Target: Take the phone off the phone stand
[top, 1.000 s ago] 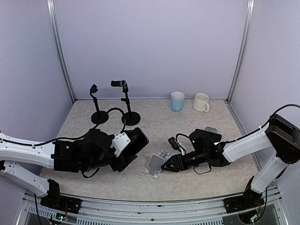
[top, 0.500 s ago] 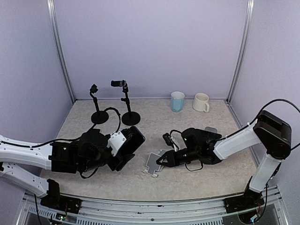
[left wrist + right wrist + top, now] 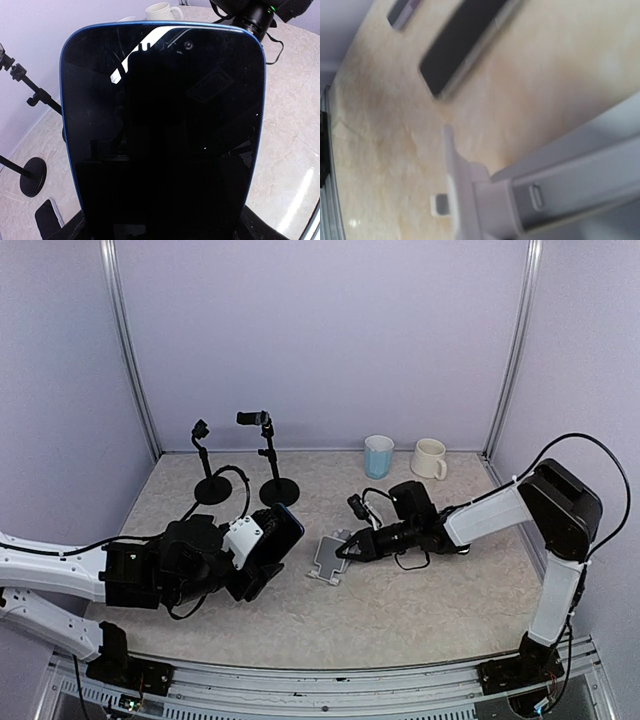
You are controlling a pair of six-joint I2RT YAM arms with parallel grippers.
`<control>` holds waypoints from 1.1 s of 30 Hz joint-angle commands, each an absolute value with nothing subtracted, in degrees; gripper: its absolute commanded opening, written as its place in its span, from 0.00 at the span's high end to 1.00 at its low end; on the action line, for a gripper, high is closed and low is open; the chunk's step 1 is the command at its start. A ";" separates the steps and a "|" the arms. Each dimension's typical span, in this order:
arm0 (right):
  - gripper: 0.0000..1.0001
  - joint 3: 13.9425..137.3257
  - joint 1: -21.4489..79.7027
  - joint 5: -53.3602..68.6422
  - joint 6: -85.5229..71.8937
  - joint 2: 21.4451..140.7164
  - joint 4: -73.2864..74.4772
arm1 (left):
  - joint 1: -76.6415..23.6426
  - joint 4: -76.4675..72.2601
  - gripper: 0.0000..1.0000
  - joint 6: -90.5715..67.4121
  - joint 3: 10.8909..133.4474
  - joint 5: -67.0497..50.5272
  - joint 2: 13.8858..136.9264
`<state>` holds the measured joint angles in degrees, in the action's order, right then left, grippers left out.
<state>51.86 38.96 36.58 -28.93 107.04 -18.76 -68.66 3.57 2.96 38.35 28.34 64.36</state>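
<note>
**Phone (image 3: 282, 528) held apart from the phone stand (image 3: 327, 560)**

The phone has a dark screen and a blue rim. It is clamped in the left tool (image 3: 262, 558), above the counter (image 3: 400, 610) at the middle left. In the left wrist view its screen fills almost the whole picture. The grey phone stand is just to the right of the phone and does not touch it. The right tool (image 3: 350, 548) is closed on the right edge of the stand. The right wrist view is blurred and shows the stand very near. At the far side stand a blue cup (image 3: 379, 455) and a cream mug (image 3: 430, 458). At the far left stand two black tripods (image 3: 270, 462).
</note>
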 commanded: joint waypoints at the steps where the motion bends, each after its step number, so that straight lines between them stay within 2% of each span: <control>1: 1.00 62.22 36.27 44.25 -19.11 109.76 -12.36 | -67.97 -0.85 0.55 2.81 38.06 29.01 63.08; 11: 1.00 78.69 32.05 53.74 -10.85 118.95 1.64 | -66.37 -2.30 0.55 2.18 36.92 27.90 61.98; 19: 1.00 98.47 28.71 53.32 -3.53 130.03 16.01 | -66.15 -2.76 0.55 1.97 36.28 27.86 61.40; 33: 1.00 118.18 23.22 51.57 -1.24 143.48 22.03 | -65.83 -5.34 0.55 0.97 35.95 26.84 63.10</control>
<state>113.49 23.64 50.52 -2.33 141.34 21.19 -66.24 -0.67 2.04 35.42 27.31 62.72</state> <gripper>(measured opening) 0.116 0.750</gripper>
